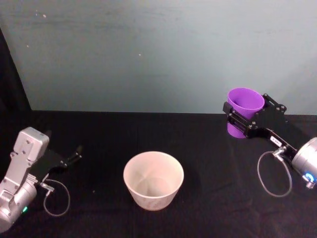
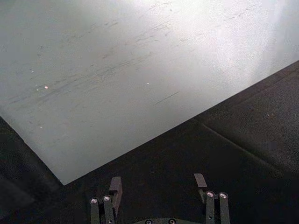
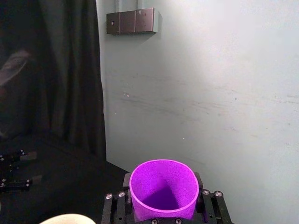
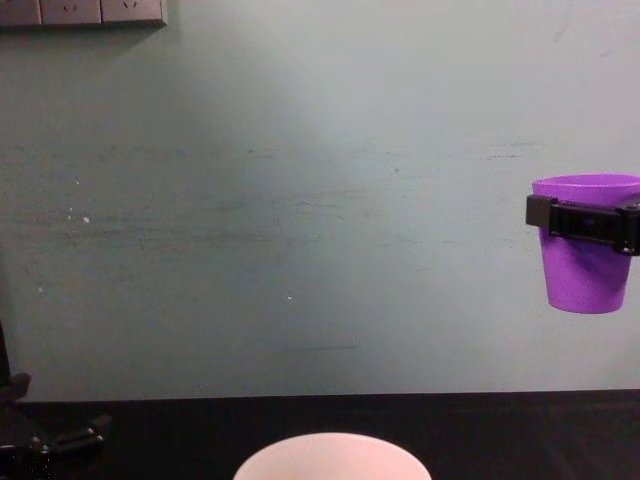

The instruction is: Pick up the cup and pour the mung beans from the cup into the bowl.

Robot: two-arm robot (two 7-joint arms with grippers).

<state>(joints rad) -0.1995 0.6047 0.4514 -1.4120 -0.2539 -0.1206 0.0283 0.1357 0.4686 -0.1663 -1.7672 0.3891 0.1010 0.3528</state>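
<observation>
The purple cup [image 1: 243, 110] hangs upright in the air to the right of the table's middle, with my right gripper [image 1: 246, 120] shut around its upper wall. From the chest view the cup [image 4: 582, 262] is well above the table, the black fingers [image 4: 580, 220] banding it near the rim. The right wrist view looks into the cup [image 3: 163, 189]; its inside is dark and I cannot make out mung beans. The pale bowl [image 1: 153, 179] stands on the black cloth at the centre front, left of and below the cup. My left gripper [image 1: 75, 154] rests open at the left.
A black cloth [image 1: 208, 148] covers the table up to a pale green wall [image 1: 148, 49]. A dark curtain [image 3: 51, 79] hangs at the far left. A wall socket strip [image 4: 80, 11] sits high on the wall.
</observation>
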